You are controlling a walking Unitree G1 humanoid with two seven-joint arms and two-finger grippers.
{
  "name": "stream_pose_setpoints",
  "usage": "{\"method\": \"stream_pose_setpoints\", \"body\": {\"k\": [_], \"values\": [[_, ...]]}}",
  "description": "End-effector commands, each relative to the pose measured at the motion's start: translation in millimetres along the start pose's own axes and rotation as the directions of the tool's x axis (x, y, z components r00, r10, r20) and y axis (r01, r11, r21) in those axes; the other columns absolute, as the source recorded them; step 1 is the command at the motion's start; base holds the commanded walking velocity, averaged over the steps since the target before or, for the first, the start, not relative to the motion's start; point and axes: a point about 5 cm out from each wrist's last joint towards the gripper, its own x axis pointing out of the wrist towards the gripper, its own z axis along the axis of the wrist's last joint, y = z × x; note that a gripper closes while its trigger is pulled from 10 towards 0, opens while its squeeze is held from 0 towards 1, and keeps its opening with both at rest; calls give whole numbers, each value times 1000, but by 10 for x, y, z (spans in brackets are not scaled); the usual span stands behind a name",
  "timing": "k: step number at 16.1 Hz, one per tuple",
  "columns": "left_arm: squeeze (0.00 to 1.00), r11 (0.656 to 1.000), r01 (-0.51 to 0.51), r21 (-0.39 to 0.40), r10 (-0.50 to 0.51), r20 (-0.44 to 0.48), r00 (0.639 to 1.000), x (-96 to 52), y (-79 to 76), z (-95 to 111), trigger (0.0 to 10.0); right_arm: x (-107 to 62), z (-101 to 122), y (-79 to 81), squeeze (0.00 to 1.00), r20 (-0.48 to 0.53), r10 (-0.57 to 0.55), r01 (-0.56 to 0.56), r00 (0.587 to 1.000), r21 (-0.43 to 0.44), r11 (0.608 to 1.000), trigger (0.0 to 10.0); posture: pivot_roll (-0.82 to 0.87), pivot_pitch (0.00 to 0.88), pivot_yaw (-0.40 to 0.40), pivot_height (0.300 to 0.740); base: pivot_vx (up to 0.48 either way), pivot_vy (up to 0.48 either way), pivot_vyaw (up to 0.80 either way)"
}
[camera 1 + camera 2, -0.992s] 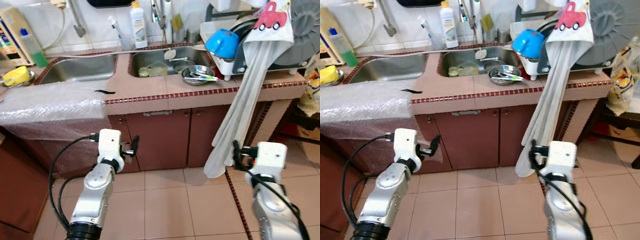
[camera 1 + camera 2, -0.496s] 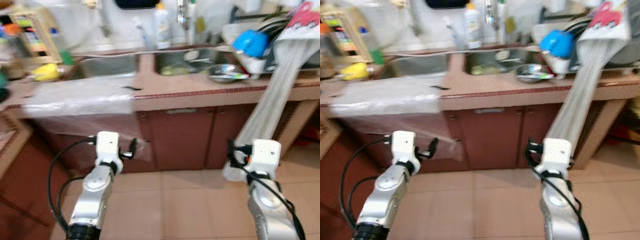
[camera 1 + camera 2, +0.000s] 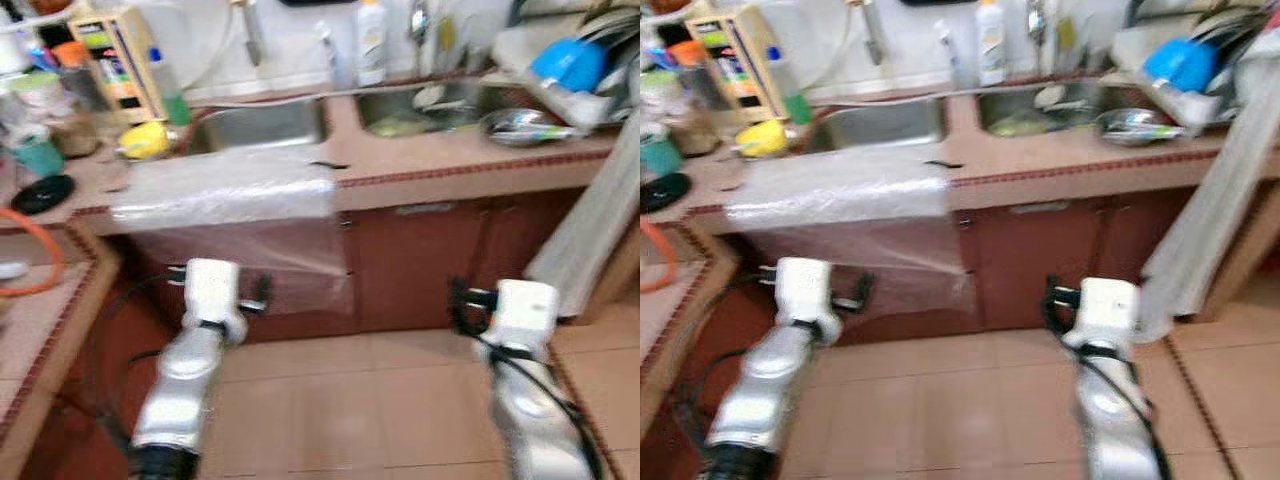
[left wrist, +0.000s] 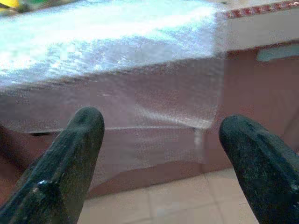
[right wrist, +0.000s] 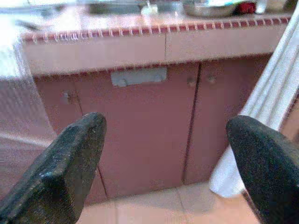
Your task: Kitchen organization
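We stand before the kitchen surface with nothing in hand.

The dishes wait by the sink [image 3: 265, 122], beside a steel bowl [image 3: 525, 125] on the surface [image 3: 450, 170]. Our left pincer [image 4: 159, 154] and right pincer [image 5: 170, 163] hang low, fingers spread, empty. We risk snagging the bubble wrap [image 3: 225, 190] or hanging towel [image 5: 275, 107]. Wrist views show the cabinet handle [image 5: 138, 76] sharply; head views are blurred.

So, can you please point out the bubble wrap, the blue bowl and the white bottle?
bubble wrap [image 3: 222, 187], left eye view, flat part on the counter
blue bowl [image 3: 567, 62], left eye view, its outer side
white bottle [image 3: 990, 42], right eye view, its body
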Motion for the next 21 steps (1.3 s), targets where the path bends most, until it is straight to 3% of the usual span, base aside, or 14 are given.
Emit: {"method": "stream_pose_setpoints", "body": {"k": [1,5,8,12,15,21], "values": [[0,999,-44,14,44,2,999,-14,133,29,10000,8,47,72,0,20,20,-20,1000,15,1000,10000,2,0,109,740,0,469,0],[0,999,-52,13,52,1,999,-31,130,8,10000,4,45,77,0,20,30,-30,999,11,999,10000,4,0,100,740,0,202,0],[0,996,-68,63,64,64,996,-42,125,92,10000,9,53,79,0,23,39,-39,999,9,999,10000,3,0,89,740,0,0,0],[0,997,-41,-69,49,109,993,-52,121,172,10000,-4,94,74,0,43,61,-61,997,8,998,10000,-6,0,81,740,0,0,0],[0,996,-15,-90,28,142,989,-57,112,224,10000,-24,271,115,0,141,118,-116,983,-23,993,10000,-12,0,76,740,0,0,0],[0,991,33,-126,-15,140,990,-86,52,184,10000,-54,299,168,0,153,145,-140,978,-43,989,10000,-13,0,77,740,161,0,0]]}}
